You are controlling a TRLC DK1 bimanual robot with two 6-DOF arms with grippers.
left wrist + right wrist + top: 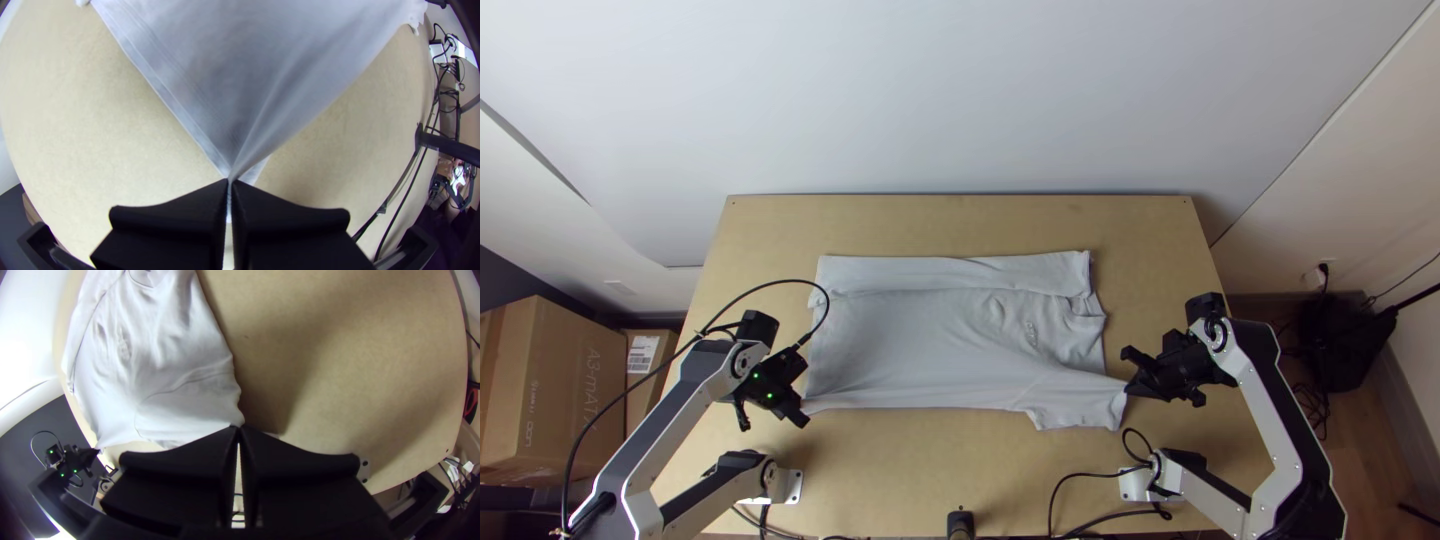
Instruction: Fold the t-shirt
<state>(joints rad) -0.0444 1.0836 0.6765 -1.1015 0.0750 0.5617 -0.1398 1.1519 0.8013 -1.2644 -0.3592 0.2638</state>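
Left claw (802, 414): black, pads pressed together on a pinch of cloth at the shirt's near left corner; in the left wrist view, creases run into the fingertips (230, 181), with a small flap of cloth just beside them.
Right claw (1130, 388): black, likewise closed on cloth, gripping the edge of the shirt at the near sleeve; the right wrist view shows the edge meeting the fingertips (238, 427).
T-shirt (930, 340): one, white or pale grey, lying between the two claws and extending from them toward the table's far side; near edge drawn in a line from claw to claw.
Sleeve (1080, 412): just beside the right claw's tips, on their left, jutting toward the near side.
Neckline (1086, 306): beyond the right claw's tips and a little left, partly under the folded strip.
Folded strip (950, 272): well beyond both claws, the shirt's far side turned over in a long band.
Table (960, 225): light wood, beneath both claws and on all sides of the shirt.
Black cable (765, 287): one, looping from the left arm, beyond the left claw.
Large cardboard box (555, 390): well left of the left claw, off the table.
Smaller box (643, 378): white label, between the large one and the table.
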